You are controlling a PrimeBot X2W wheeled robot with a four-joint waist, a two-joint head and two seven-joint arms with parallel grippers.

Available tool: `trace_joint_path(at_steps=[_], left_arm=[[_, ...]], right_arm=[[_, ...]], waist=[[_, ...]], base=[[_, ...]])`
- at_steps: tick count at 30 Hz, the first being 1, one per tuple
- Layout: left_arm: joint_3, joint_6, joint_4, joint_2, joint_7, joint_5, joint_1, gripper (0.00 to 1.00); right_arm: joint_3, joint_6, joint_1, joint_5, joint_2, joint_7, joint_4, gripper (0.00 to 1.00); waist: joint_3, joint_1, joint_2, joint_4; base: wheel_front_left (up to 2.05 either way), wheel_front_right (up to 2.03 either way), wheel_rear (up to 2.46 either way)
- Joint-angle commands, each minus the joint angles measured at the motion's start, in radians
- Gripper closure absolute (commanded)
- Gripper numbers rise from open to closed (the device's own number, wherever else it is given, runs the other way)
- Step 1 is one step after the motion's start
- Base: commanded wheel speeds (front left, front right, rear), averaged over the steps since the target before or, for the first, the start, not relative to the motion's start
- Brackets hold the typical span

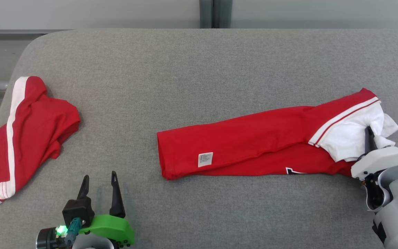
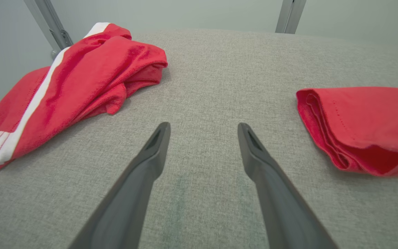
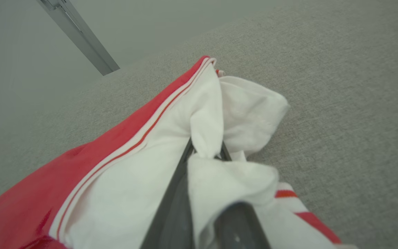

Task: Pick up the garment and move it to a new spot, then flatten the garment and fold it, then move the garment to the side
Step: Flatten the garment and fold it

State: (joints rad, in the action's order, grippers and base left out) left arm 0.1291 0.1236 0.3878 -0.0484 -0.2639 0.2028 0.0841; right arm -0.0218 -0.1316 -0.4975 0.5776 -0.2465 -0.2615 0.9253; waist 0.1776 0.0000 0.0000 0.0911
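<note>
R gripper (image 3: 206, 154) pinches white end of garment (image 1: 247, 145), tips hidden; L gripper (image 1: 99, 180) spread.

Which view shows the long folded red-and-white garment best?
The head view: the long folded red-and-white garment shows end to end. The left wrist view shows its folded red end; the right wrist view, its white end in the jaws of the right gripper.

Left gripper (image 1: 100, 175) hovers low at the left, fingers spread wide, pointing forward. Right gripper (image 1: 369, 135), on its pale forearm (image 1: 397, 200) at the right, pinches its fingers together on the garment (image 1: 254, 145).
</note>
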Motion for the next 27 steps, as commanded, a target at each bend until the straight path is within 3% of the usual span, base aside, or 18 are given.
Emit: trace_joint_path(at_steps=[1,7,16,21,27], left_arm=[[0.002,0.003,0.001,-0.004,0.0,0.013,0.011,0.0],[0.017,0.0,0.007,-0.004,0.0,0.019,0.011,0.0],[0.048,-0.006,0.013,-0.004,0.0,0.006,0.01,0.0],[0.069,-0.013,0.021,-0.004,0.0,0.007,0.005,0.0],[0.109,-0.022,0.029,-0.004,0.0,0.012,0.005,0.0]], right_arm=[[-0.008,0.002,0.013,-0.02,0.004,-0.004,-0.035,1.0],[0.061,0.001,0.043,-0.036,0.053,-0.004,-0.202,1.0],[0.37,0.001,0.089,0.055,0.097,0.022,-0.399,1.0],[0.507,0.001,0.073,0.1,0.117,0.063,-0.43,1.0],[0.62,0.001,0.021,0.119,0.151,0.08,-0.377,1.0]], waist=[[-0.005,0.0,0.0,-0.008],[-0.016,0.0,0.0,-0.021],[-0.044,0.0,0.0,0.019],[-0.057,0.0,0.0,0.07],[-0.066,0.0,0.0,0.156]], base=[[0.0,0.0,0.0],[0.0,0.0,0.0],[0.0,0.0,0.0],[0.0,0.0,0.0],[0.0,0.0,0.0]])
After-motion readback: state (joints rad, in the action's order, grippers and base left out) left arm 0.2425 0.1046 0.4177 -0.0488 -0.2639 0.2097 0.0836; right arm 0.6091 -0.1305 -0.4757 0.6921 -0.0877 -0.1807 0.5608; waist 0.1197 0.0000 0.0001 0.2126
